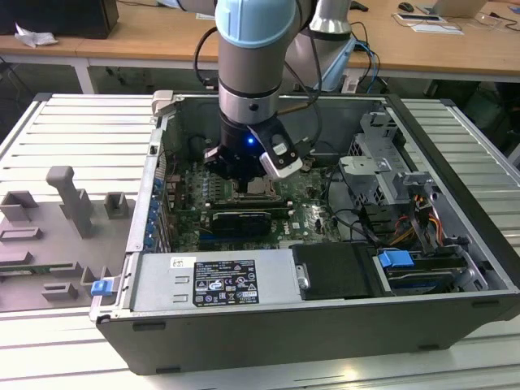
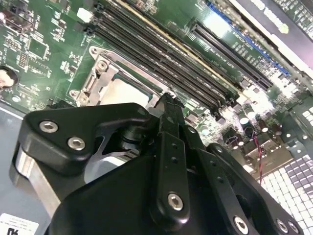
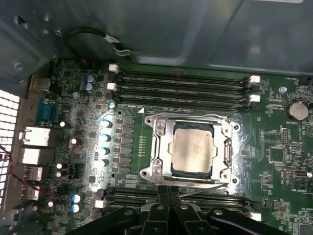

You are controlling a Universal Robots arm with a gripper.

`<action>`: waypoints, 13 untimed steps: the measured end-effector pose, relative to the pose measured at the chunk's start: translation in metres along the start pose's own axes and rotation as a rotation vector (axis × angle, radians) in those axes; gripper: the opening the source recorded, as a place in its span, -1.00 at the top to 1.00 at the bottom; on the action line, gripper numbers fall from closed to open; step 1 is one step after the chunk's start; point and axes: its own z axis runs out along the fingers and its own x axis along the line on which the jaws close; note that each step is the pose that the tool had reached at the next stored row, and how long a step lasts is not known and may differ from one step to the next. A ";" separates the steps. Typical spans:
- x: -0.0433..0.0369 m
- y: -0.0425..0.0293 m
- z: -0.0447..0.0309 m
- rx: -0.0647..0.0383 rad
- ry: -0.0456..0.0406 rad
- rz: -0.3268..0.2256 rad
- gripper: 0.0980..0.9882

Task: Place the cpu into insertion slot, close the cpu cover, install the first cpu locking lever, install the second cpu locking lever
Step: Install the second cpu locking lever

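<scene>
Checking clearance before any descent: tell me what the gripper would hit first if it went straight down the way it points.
Most likely the socket's edge: the gripper hangs over the cpu cover's near rim, closed and empty. Depth is unclear, so the adjoining memory slots are possible instead.

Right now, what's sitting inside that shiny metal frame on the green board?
Through the cpu cover's window you can see the cpu, its pale metal face up. The insertion slot beneath is hidden by chip and frame. The pincer sits at the frame's edge.
</scene>
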 end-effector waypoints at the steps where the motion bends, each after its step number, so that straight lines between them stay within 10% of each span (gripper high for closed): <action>1: 0.0008 -0.0004 0.0004 -0.001 -0.0001 0.000 0.98; 9: 0.0038 -0.0030 0.0118 -0.011 -0.0006 0.000 0.98; 13: 0.0072 -0.0043 0.0142 -0.048 -0.0034 0.000 0.98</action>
